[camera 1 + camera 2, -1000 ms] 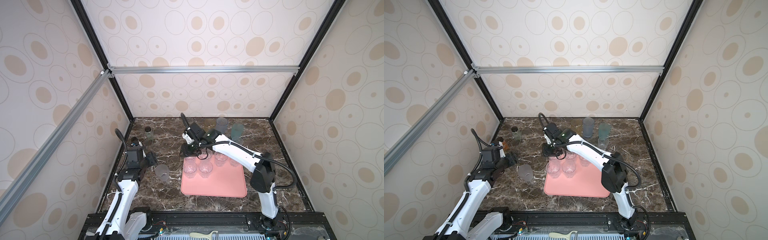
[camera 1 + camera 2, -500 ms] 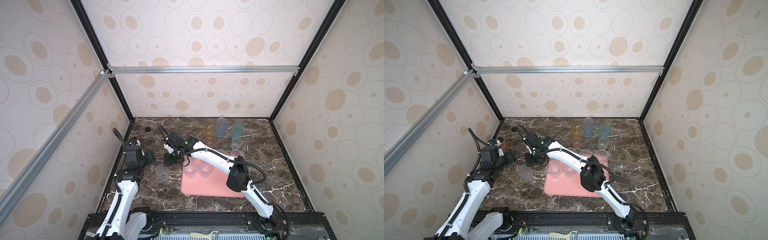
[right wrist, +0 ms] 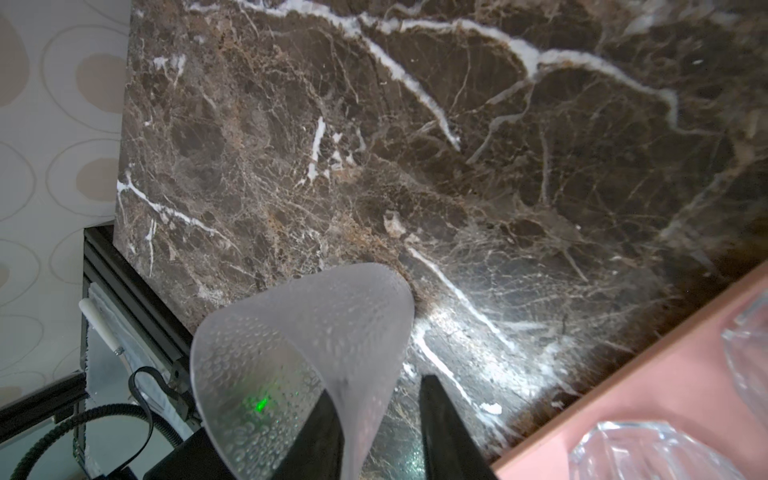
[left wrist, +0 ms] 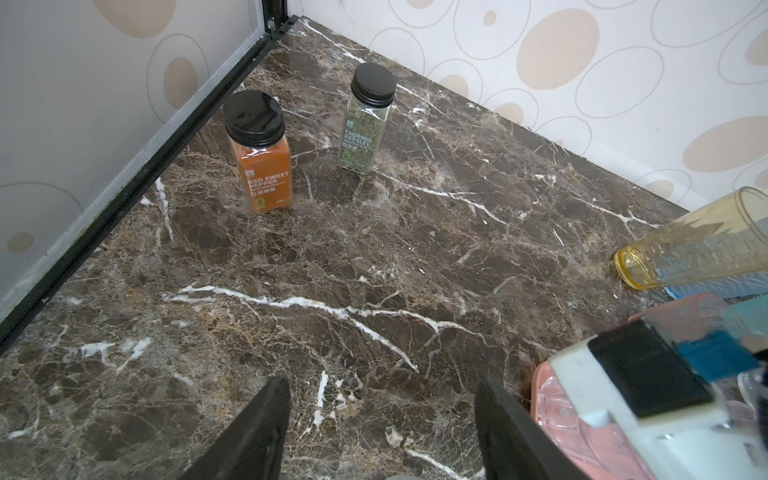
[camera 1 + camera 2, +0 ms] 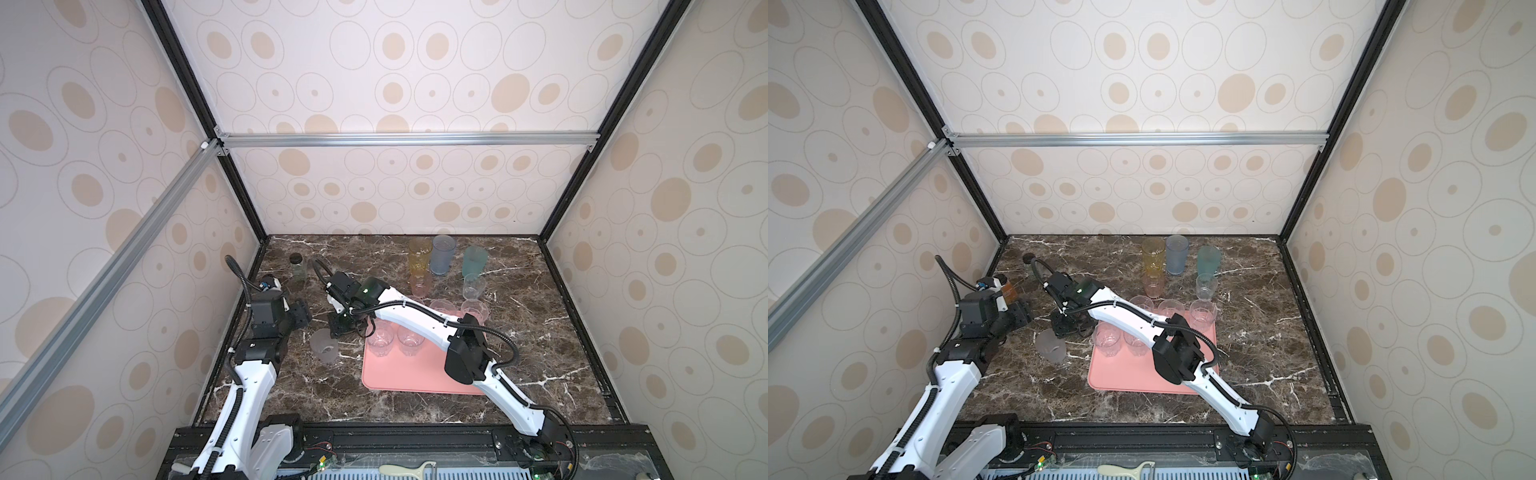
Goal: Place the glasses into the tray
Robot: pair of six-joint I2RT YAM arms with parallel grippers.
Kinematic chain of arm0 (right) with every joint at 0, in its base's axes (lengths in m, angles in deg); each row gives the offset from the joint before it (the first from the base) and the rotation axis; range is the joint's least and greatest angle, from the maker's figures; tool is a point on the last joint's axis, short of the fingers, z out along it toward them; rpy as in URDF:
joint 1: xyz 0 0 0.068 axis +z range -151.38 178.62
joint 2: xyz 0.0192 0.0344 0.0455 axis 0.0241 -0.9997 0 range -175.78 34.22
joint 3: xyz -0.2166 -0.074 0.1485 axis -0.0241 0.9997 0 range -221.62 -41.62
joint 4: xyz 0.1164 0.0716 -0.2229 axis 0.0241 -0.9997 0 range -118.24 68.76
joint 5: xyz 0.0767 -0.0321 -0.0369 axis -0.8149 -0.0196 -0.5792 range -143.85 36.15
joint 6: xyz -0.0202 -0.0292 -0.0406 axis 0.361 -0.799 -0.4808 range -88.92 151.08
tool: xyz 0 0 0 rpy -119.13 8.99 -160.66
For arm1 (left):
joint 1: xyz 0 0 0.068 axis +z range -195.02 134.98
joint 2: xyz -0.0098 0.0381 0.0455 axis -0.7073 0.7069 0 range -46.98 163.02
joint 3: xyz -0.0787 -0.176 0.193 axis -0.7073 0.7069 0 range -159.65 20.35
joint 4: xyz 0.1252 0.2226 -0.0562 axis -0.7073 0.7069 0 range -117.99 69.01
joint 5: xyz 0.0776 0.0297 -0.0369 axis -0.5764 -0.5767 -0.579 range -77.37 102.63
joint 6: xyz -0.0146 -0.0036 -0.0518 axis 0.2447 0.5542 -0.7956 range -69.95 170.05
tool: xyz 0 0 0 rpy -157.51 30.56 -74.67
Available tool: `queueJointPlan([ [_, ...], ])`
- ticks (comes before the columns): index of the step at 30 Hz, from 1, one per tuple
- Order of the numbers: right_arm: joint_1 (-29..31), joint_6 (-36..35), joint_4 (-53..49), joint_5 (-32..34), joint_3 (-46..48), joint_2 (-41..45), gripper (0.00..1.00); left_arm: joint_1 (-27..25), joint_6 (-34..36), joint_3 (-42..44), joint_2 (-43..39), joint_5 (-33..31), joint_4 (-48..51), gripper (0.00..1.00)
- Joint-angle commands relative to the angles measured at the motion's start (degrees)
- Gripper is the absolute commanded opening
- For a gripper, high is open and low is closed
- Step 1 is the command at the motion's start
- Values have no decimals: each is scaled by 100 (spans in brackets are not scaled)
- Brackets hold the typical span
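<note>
Far left, my left hand [image 4: 380, 388] hangs well above the bare surface [image 5: 365, 257], jaws wide apart, nothing between them. It's idle.

Next along, the frosted glass [image 5: 325, 351] stands on the surface, just beside the tray's near-left corner but not in it. That's the one I'm after. My right hand [image 3: 376, 392] reaches right across and sits on its rim. In the wrist view one finger is down inside the cup and the other outside, with the wall between them. The jaws are narrow, but I see a sliver of gap at the outer finger, so I call it not yet clamped.

How will it handle? It looks light, thin-walled and dimpled, and it flares toward the top. I expect the wall to be stiff enough for a rim pinch, though it may be slick. A grip on one side of the rim lets the cup swing, so I want the fingers deep and a gentle squeeze.

Then comes the tray [image 5: 415, 374], with two clear glasses [image 5: 380, 338] upright at its near-left part. More stand by its far edge, partly behind my arm.

Beyond it, the tinted glasses [image 5: 442, 253] wait at the back, the nearest, a pink one, close to the tray's far edge.
</note>
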State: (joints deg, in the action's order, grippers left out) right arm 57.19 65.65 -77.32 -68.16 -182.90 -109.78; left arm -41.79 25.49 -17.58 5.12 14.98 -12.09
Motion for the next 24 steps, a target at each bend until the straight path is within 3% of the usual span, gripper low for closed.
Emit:
queueJointPlan([
  [1, 59, -48, -198, 233, -256, -157, 24, 29, 144, -177, -78, -6, -86, 70],
  [7, 71, -25, -213, 365, -278, 33, 7, 29, 216, -478, -59, -90, 74, 70],
  [13, -92, 116, -115, 193, -127, 826, 1, 28, 652, -1439, 65, -513, 558, 69],
  [20, -741, 263, 647, 571, 2207, 3054, 0, -363, 911, -2503, 249, -772, 727, 67],
  [24, -1208, 339, 782, 967, 3505, 4295, 0, -1306, 961, -2492, 229, -1187, 252, 67],
])
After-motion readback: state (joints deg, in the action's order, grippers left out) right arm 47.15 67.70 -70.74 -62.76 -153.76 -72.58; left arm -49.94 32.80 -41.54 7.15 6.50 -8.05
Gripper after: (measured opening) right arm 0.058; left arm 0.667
